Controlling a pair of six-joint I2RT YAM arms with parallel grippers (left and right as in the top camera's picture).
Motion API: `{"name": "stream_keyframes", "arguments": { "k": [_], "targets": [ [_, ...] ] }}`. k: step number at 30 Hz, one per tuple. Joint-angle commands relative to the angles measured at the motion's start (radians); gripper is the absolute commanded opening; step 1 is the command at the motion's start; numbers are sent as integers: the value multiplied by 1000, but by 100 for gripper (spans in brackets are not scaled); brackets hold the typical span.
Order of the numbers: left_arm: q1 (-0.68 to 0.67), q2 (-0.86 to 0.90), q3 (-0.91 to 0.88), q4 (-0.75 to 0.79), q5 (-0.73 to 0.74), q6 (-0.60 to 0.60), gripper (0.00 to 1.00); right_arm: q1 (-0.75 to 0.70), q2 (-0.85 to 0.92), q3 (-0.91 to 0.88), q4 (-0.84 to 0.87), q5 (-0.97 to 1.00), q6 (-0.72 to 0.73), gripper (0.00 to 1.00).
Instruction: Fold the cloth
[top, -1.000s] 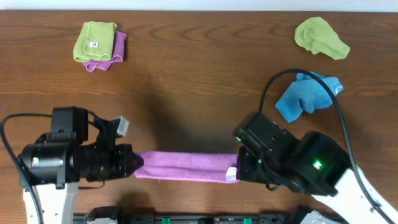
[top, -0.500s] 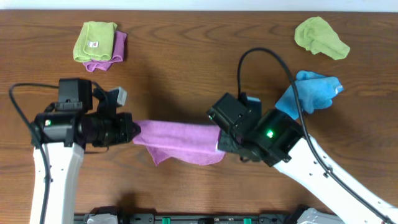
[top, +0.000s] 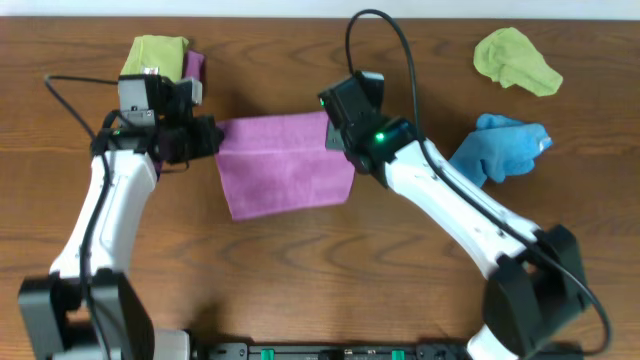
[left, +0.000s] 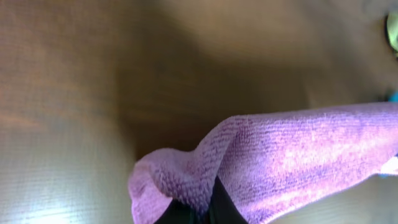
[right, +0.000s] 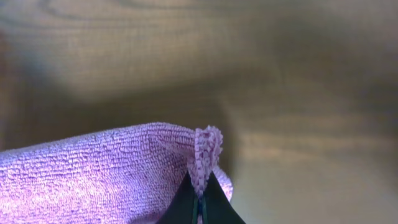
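Observation:
The cloth (top: 285, 165), a lilac-purple towel, is stretched between my two grippers over the middle of the table. Its far edge is held taut and the rest spreads toward the front. My left gripper (top: 212, 138) is shut on the far left corner. My right gripper (top: 335, 130) is shut on the far right corner. In the left wrist view the cloth (left: 280, 162) bunches over the dark fingers (left: 217, 208). The right wrist view shows a thin fold of the cloth (right: 112, 168) pinched between the closed fingertips (right: 214, 208).
A lime-green cloth (top: 155, 52) lies on another purple cloth (top: 193, 65) at the far left, just behind my left gripper. Another lime-green cloth (top: 515, 58) sits at the far right. A bright blue cloth (top: 500, 150) lies beside my right arm.
Both grippers have carried the cloth's edge from near the front of the table toward the back. The cloth has opened from a narrow band into a wider sheet.

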Motion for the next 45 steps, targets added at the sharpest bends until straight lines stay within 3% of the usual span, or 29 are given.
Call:
{"name": "stream_keyframes", "arguments": {
  "k": [1,10,11,12,13,14,15,19,23,30,31,39,45],
  "targets": [
    [10,79,16,89,-39,-67,6,-45,66,-1,90,66,-116,2],
    [10,230,16,274,-41,-97,6,-102,197,-1,401,66,-193,3],
    [10,238,16,285,-41,-97,21,-105,205,-1,422,66,-193,10],
    [10,243,16,294,-48,-98,57,-105,209,-1,438,66,-193,34],
    [10,243,16,297,-61,-100,56,-105,209,-1,441,68,-193,47],
    [10,242,16,298,-68,-100,56,-104,208,-1,441,69,-193,76],
    [10,242,18,298,-65,-100,59,-104,208,0,440,69,-193,99],
    [11,228,19,293,-62,-101,96,-103,173,0,378,69,-192,99],
    [17,160,20,222,-62,-101,95,-105,85,0,202,40,-162,99],
    [21,57,14,-185,43,-125,95,-160,26,-1,-177,-300,31,99],
    [21,65,3,-212,44,-135,95,-180,26,-1,-188,-346,48,94],
    [6,153,-24,-211,79,-204,95,-264,26,-1,-184,-550,63,93],
    [-6,294,-29,-180,201,-262,100,-296,26,-1,-188,-656,62,92]
  ]
}}
